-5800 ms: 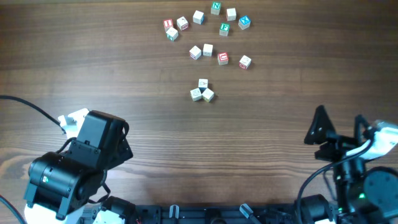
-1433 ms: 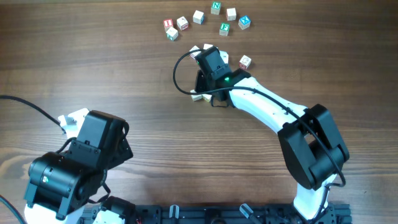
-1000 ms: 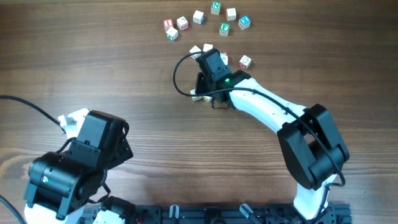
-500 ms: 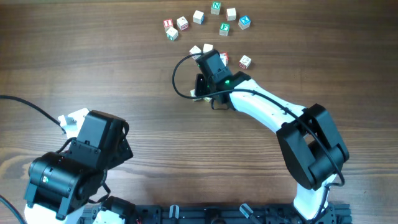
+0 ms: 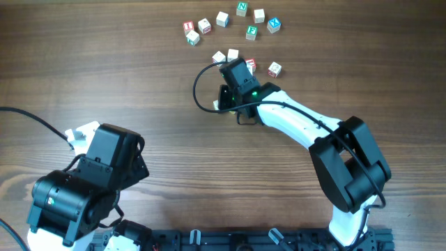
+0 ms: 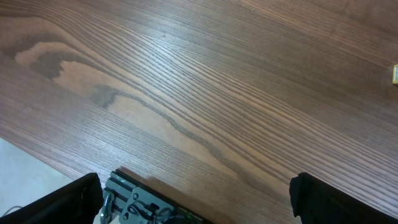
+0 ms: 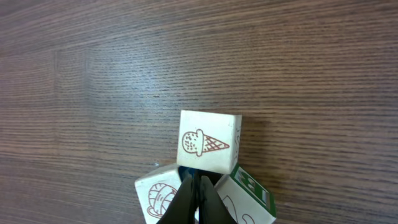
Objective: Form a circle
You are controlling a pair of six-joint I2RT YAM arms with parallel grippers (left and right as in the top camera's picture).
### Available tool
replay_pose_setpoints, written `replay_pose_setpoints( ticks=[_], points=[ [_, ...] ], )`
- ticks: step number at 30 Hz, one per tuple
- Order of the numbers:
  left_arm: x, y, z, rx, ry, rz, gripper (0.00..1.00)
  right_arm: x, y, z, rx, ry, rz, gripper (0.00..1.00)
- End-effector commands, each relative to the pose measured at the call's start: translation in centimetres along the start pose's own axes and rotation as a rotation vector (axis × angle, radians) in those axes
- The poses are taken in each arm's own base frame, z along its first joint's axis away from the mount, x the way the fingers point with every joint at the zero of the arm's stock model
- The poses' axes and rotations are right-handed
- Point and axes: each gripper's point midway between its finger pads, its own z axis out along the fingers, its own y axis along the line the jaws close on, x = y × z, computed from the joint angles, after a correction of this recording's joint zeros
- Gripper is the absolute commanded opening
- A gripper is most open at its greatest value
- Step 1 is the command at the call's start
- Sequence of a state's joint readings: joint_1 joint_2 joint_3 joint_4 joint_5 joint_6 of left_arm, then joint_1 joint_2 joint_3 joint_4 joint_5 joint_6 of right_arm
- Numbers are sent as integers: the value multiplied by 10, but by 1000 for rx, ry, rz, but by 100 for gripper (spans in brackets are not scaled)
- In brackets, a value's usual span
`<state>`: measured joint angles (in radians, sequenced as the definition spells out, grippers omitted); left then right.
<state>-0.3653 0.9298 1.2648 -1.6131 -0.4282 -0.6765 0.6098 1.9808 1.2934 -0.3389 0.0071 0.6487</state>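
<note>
Two arms are seen at a wooden table (image 5: pixel 104 63). Nearest, the left gripper (image 6: pixel 196 196) is parked with its jaws spread wide and empty. Further out, the right gripper (image 7: pixel 196 193) is pinched fully shut, its tip wedged among three cubes (image 7: pixel 208 142), apparently nudging rather than holding them; an ice-cream picture is shown on one. Beyond, more cubes (image 5: pixel 241 8) are scattered loosely in a rough arc, with no ring formed. Small pale wooden blocks with red, green or blue letters are seen; they are judged light, rigid and easily slid, best gripped across two opposite flat faces.
</note>
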Motion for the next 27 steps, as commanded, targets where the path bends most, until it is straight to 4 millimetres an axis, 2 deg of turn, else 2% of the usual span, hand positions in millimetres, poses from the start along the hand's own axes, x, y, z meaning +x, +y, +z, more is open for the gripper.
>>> replay_pose_setpoints(
  ticks=[1,27],
  points=[
    [0,1,0,-2,1,-21,100,12,-3,10,9,33,-23,4],
    [0,1,0,-2,1,-21,100,16,-5,14,-2,31,-25,5]
  ],
)
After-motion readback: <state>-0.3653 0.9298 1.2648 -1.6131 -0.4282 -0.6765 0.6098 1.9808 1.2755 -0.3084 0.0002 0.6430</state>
